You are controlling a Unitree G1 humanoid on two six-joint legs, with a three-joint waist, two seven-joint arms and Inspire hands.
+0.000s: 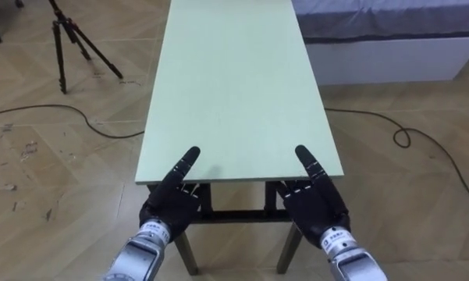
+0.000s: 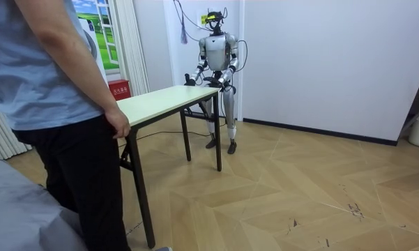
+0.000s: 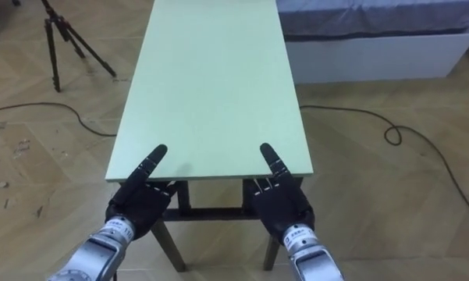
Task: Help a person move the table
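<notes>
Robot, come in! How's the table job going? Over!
Left hand, right hand at table near end. Person's hand on far end. Tripod, cable on floor at left.

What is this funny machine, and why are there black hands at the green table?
That is a robot standing on two legs. Two pictures come from cameras in its head, looking down; one comes from a camera across the room. The black hands are its own: the left hand and right hand meet the near end of the long table. Its top is bare. At the far end a person's hand touches the table too.
</notes>
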